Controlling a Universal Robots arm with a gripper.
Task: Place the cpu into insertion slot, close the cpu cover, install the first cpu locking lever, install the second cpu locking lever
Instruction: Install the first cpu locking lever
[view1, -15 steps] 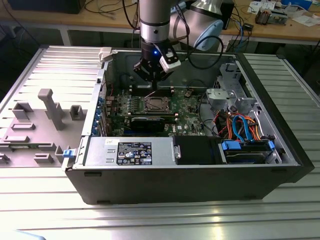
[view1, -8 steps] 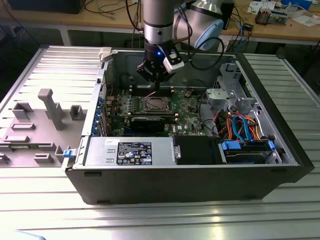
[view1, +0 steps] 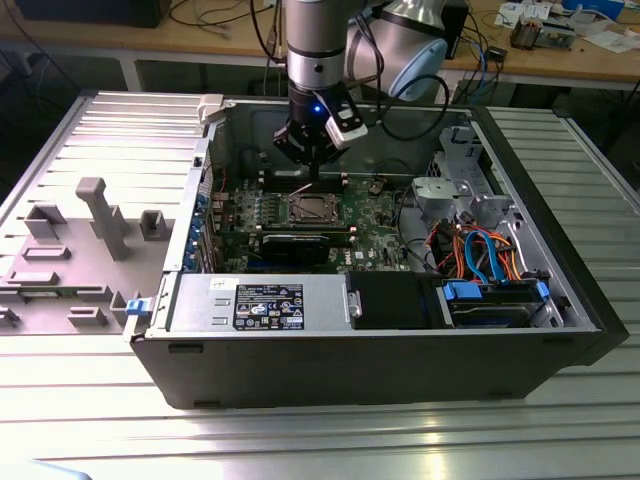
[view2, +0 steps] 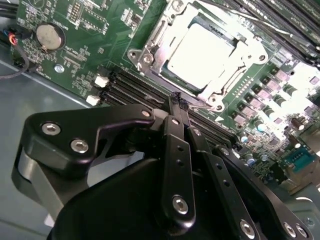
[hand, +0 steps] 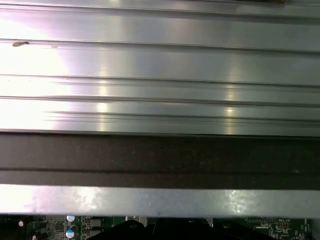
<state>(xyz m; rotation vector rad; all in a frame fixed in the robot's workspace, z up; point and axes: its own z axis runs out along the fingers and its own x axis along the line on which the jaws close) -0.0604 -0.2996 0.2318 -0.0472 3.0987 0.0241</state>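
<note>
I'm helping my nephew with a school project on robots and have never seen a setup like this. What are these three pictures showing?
A robot arm reaches into an opened computer case lying on a ribbed metal table. The exterior view comes from a camera off the arm. Both wrist views come from cameras riding on the arm. In the second wrist view, its black pincer, fingers together and holding nothing, hovers beside the insertion slot on the green circuit board. The silvery cpu already sits there, with the cpu cover framing it. The first wrist view faces the table's ridges.
</note>
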